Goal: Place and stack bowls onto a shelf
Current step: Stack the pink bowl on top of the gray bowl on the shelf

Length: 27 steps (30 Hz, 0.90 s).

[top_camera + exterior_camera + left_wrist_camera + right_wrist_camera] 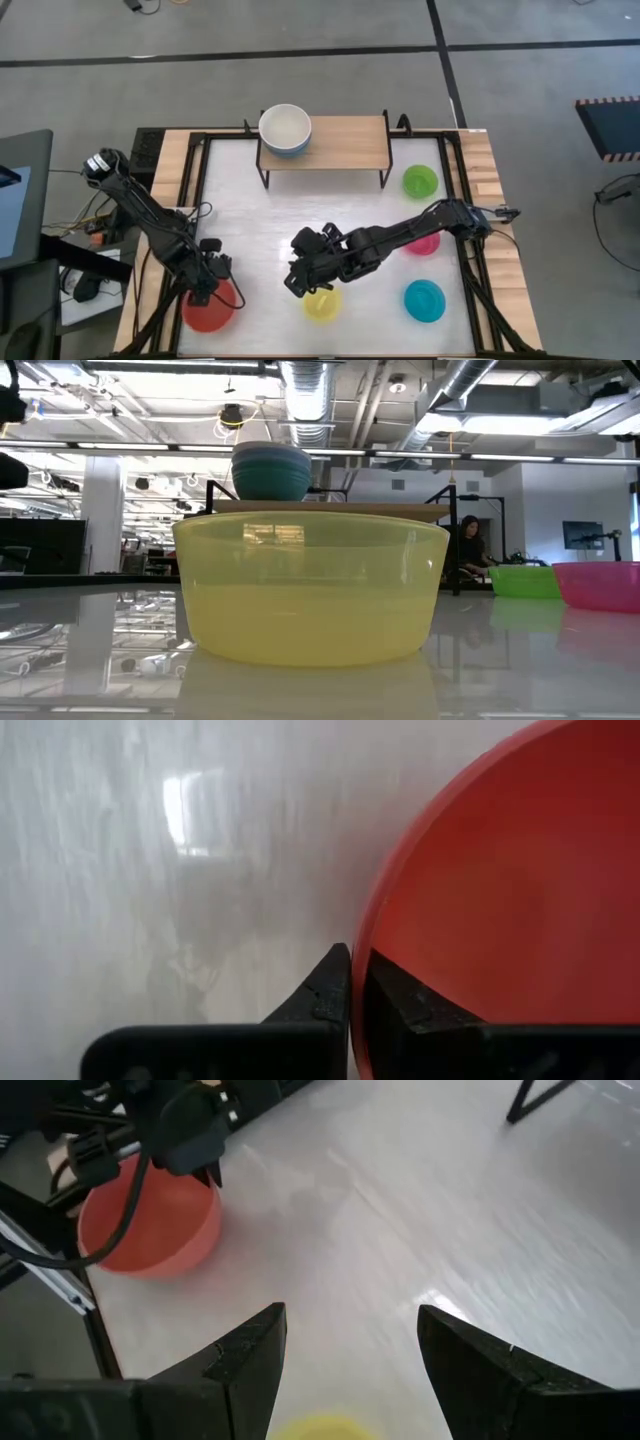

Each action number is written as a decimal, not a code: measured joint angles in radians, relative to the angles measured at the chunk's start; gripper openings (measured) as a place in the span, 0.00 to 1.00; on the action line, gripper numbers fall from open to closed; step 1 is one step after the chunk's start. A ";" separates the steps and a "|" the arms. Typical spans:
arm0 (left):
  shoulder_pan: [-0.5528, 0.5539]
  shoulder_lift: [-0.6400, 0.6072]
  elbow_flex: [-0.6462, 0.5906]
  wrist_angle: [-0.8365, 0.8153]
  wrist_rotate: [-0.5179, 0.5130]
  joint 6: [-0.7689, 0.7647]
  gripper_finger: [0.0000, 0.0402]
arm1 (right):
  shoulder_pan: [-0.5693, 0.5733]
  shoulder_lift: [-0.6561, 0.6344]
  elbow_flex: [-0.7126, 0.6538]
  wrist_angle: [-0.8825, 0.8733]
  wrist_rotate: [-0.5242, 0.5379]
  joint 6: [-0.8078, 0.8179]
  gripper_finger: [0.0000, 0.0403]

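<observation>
My left pincer (350,982) is clamped on the red bowl's (210,308) rim; my right pincer (350,1350), fingers apart, hovers well above the yellow bowl (322,303). Step: pickup. Next, I judge: lift and carry to the shelf (345,140).

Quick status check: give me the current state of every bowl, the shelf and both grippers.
Shelf: upright, one bowl stack at its left end.
Stack of bowls: nested on the shelf, white on top.
Red bowl: on table, rim pinched by left gripper.
Yellow bowl: on table, free.
Right gripper: open, above the yellow bowl.
Lime green bowl: on table, free.
Pink bowl: on table, partly under right arm.
Cyan bowl: on table, free.
</observation>
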 joint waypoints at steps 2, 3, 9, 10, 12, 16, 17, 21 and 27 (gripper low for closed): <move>0.023 0.000 0.001 0.014 -0.018 -0.008 0.00 | 0.003 -0.004 0.000 -0.016 0.000 0.005 0.63; 0.037 0.000 0.007 0.007 -0.027 -0.010 0.00 | 0.006 -0.006 0.000 -0.018 0.001 0.007 0.63; 0.158 -0.002 0.097 -0.039 -0.063 0.098 0.00 | 0.020 -0.075 0.001 -0.102 0.063 0.037 0.63; 0.184 -0.002 0.116 -0.047 -0.067 0.127 0.00 | 0.024 -0.090 0.001 -0.139 0.085 0.051 0.63; 0.237 -0.002 0.154 -0.050 -0.076 0.181 0.00 | 0.030 -0.114 0.001 -0.211 0.130 0.079 0.63; 0.359 -0.002 0.230 -0.057 -0.079 0.263 0.00 | 0.030 -0.151 0.001 -0.335 0.161 0.105 0.63; 0.390 -0.002 0.252 -0.060 -0.081 0.272 0.00 | 0.029 -0.158 0.001 -0.365 0.163 0.106 0.63; 0.506 -0.002 0.349 -0.065 -0.106 0.290 0.00 | 0.031 -0.167 0.000 -0.448 0.163 0.115 0.63; 0.660 -0.002 0.525 -0.089 -0.146 0.376 0.00 | 0.024 -0.190 -0.005 -0.497 0.181 0.078 0.63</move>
